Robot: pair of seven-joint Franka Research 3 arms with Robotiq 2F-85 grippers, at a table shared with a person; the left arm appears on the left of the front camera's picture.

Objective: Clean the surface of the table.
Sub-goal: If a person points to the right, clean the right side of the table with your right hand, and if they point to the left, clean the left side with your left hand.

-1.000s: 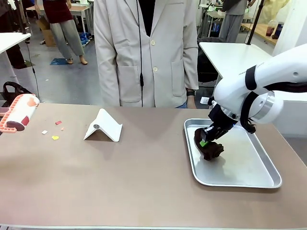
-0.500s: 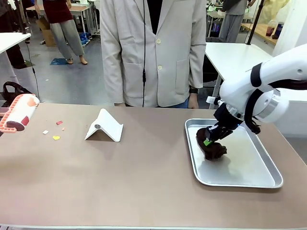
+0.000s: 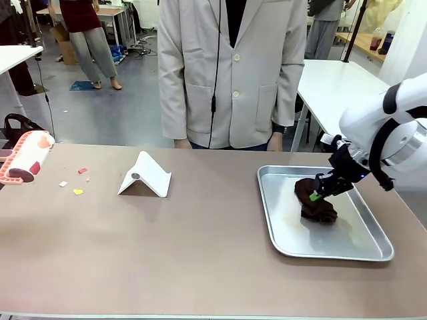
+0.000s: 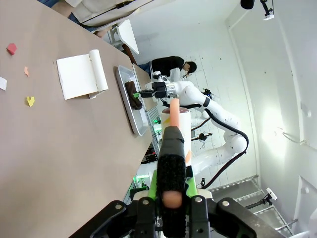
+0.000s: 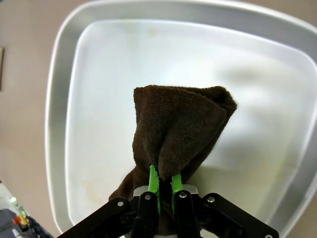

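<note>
Front camera faces across the table (image 3: 167, 253); both wrist cameras share its tray (image 5: 58, 99).

One worktop (image 3: 167, 253), one tray (image 3: 360, 235), one cloth (image 3: 317, 207), one stand (image 3: 148, 177), one lint roller (image 3: 27, 157) and four paper scraps (image 3: 77, 191) are counted.

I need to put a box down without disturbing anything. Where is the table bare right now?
Bare: the middle of the table, between the white stand and the tray, and the whole near strip. Crowded: the far left, with paper scraps and the lint roller; the tray holds the cloth in the right gripper.
</note>
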